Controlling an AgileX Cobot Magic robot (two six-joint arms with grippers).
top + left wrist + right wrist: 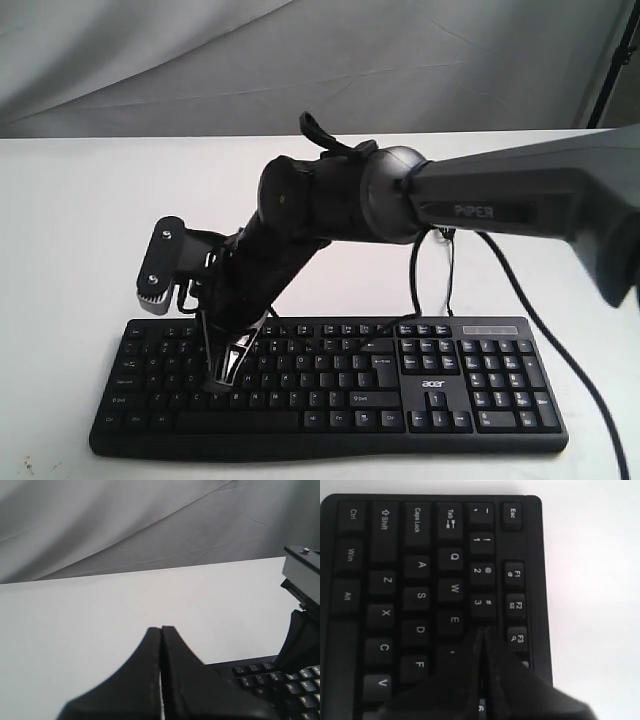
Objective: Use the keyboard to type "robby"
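Our right gripper [482,636], pinched shut into one narrow point, hangs just past the keyboard's [534,545] E [454,620], likely so we strike a single key.

Exterior view faces the keyboard [330,385] frontally; right wrist view looks down close on it; left sees its corner

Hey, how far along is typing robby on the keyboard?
Done: cannot tell, no screen shows typed letters. In hand: the right gripper, shut, points at the keyboard just past E, about where R sits. The left gripper is shut, off the keys. Left: likely most of the word.
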